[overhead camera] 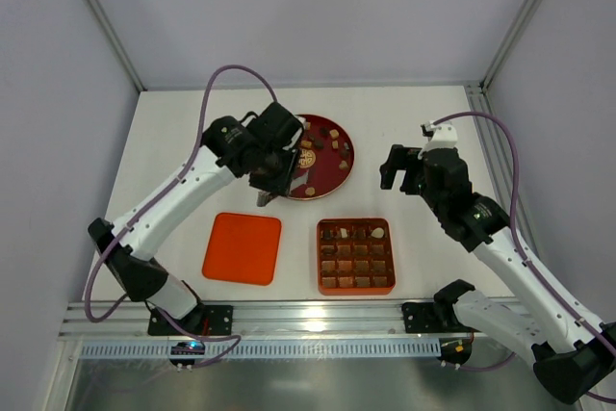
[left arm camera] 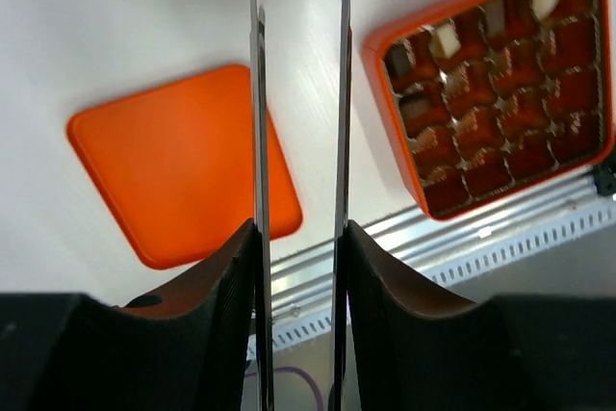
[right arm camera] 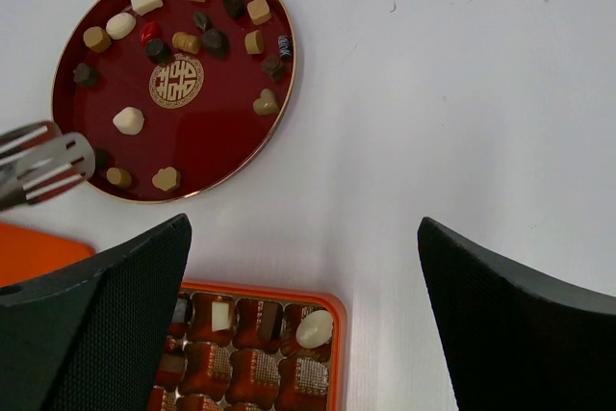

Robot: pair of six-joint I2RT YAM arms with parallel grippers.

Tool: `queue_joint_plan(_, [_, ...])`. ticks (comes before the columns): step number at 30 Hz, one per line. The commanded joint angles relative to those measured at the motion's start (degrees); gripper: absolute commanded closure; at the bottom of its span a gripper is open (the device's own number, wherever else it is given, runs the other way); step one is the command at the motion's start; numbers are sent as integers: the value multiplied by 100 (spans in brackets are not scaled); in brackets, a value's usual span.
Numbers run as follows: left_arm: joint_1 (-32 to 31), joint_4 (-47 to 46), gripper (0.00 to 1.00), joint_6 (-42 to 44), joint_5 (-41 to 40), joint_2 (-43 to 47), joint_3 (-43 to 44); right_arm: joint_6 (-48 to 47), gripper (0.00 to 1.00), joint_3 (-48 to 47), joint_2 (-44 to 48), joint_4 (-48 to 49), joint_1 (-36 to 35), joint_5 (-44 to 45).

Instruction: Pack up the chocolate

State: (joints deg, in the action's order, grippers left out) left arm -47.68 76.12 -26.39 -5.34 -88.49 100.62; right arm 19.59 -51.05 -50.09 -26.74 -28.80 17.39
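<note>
Chocolate pieces (right arm camera: 128,120), cream, caramel and dark brown, lie mostly scattered on a dark red round plate (right arm camera: 207,132) with a gold emblem, just beyond the left fingers (left arm camera: 217,286). These fingers clamp thin metal tongs (left arm camera: 257,122), whose blades stand apart, tips at the plate's near edge. A few more pieces sit in the far row of an orange-red square gridded tray (overhead camera: 356,289), near and right of the plate. A flat orange-red square lid (overhead camera: 243,247) lies left of the tray. The right fingers (right arm camera: 115,305) hang wide apart over the white bench (right arm camera: 462,93), right of the plate.
</note>
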Motion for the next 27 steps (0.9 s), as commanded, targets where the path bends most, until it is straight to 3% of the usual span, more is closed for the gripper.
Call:
queue_joint_plan(1, [522,-176,60,414,-230,-221,274,-79,0,-63,51,248,-3,-121])
queue_joint_plan(13, [1568,-607,59,811,-433,-1258,573,-70,0,33,87,319,-3,-218])
queue_joint_plan(27, [2201,-651,60,1013,-520,-2006,1038,-96,0,42,148,284,6,-201])
